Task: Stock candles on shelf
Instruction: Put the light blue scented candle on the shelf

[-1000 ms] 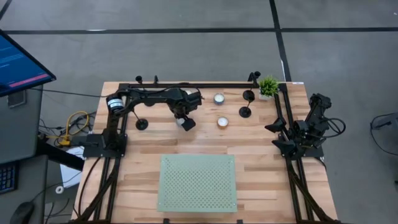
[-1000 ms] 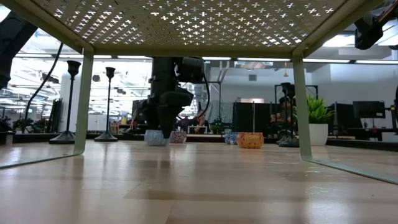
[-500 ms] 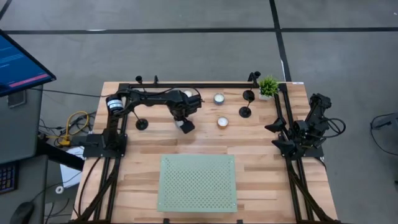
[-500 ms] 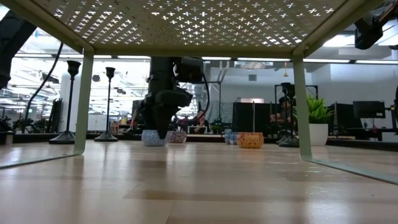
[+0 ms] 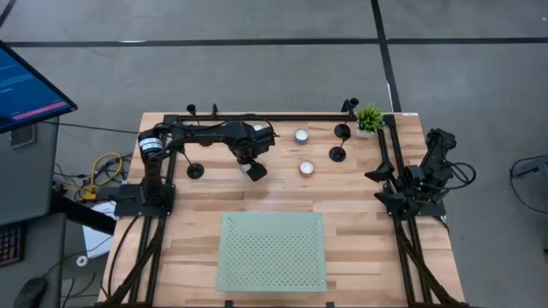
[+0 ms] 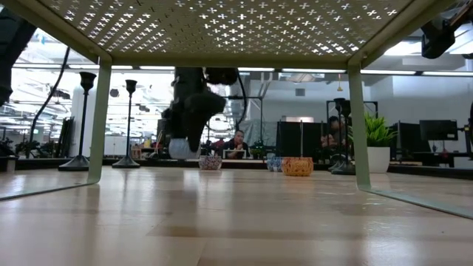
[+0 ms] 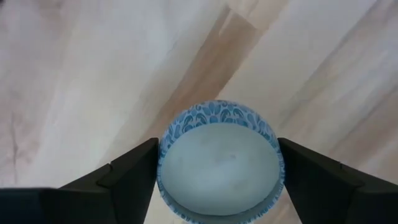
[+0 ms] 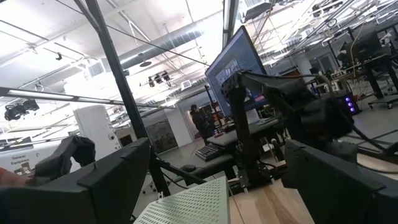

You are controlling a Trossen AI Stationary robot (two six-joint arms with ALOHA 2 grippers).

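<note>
My left gripper point(image 5: 253, 168) hangs over the far middle of the table, pointing steeply down, shut on a small round candle point(image 7: 217, 162) with a blue-patterned wall. In the low view that candle point(image 6: 179, 148) is clear of the wood. Three more candles point(image 5: 301, 135) point(image 5: 306, 168) rest on their bases to its right. The shelf point(image 5: 272, 251), a pale green perforated panel, stands on legs at the near middle. My right gripper point(image 5: 383, 186) waits open at the table's right edge, fingers tilted upward, with nothing between them. My left gripper pinches the candle by two opposite sides of its round wall point(image 7: 163, 163), one finger point(image 7: 127, 174) on each side. The fingers come from above, pointing steeply down. The candle sits upright, its white wax face up, lifted clear of the table.
Black candlesticks stand at the far left point(image 5: 195, 171) and far right point(image 5: 338, 154). A small potted plant point(image 5: 370, 118) is at the far right corner. Bare wood point(image 5: 282, 201) lies between the candles and the shelf. The shelf's legs point(image 6: 100, 122) frame the low view.
My left gripper has risen with the candle between its fingers. The candle stood on the table a second ago and now hangs clear above it, still upright. My right arm has kept still.
</note>
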